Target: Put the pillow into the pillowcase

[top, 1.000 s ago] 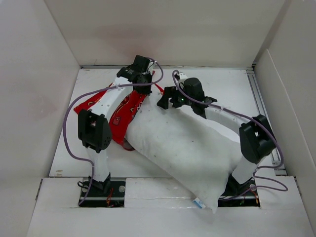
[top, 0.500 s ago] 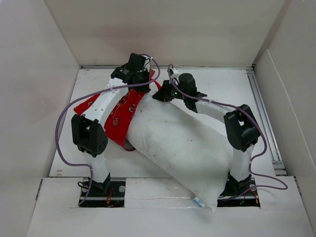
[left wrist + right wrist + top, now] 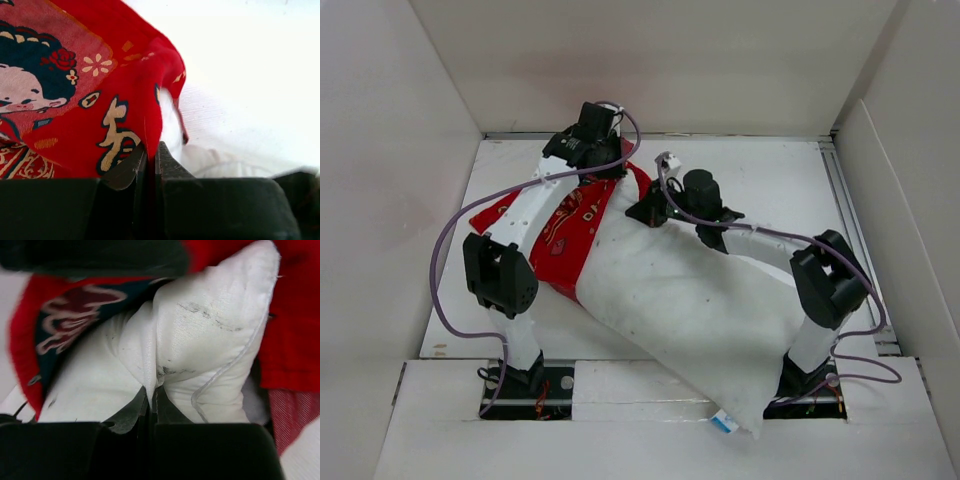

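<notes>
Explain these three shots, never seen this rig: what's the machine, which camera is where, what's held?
Two robot arms are bolted at the near edge of a white table. The top view looks down from above and behind them; the other two come from a camera on each wrist, so the dark shapes at the bottom are that arm's own fingers. On the table lie a white pillow and a red printed pillowcase, the pillow's far corner at the case's opening. The left gripper is shut on the pillowcase's edge; the right gripper is shut on a fold of the pillow.
</notes>
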Robot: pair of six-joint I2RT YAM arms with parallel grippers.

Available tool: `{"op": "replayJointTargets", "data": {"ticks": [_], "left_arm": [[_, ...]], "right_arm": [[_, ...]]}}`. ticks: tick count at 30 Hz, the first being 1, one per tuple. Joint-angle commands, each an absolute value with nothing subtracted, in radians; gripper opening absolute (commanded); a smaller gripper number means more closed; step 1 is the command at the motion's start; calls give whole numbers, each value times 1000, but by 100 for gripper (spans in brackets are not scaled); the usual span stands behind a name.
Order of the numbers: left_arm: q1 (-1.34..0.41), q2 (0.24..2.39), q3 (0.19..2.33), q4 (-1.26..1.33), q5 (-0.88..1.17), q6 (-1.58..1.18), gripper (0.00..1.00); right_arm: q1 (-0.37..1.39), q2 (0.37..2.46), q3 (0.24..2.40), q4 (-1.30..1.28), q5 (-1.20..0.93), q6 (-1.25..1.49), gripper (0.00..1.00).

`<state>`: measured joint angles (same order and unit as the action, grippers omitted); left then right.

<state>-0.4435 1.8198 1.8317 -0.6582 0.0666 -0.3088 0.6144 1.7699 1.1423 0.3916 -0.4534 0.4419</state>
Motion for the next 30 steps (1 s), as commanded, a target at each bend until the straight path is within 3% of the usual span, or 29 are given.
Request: {"op": "replayJointTargets", "data": {"ticks": [1, 10, 16, 20, 30], "left_arm": [[-448, 1792, 1931, -604, 78, -383, 0], [-448, 1802, 2055, -641, 64, -426, 0], [-448, 1763, 2005, -618, 155, -446, 0], [-448, 1663, 1915, -578, 184, -456, 0], [-448, 1439, 1697, -525, 238, -488, 0]], "right_arm": [[701, 1717, 1123, 491, -572, 399, 0], [836, 1674, 1074, 549, -644, 356, 0], [836, 1732, 1109, 581, -695, 341, 0], [787, 1785, 1181, 604, -811, 360, 0], [546, 1870, 1238, 617, -609, 532, 0]]}}
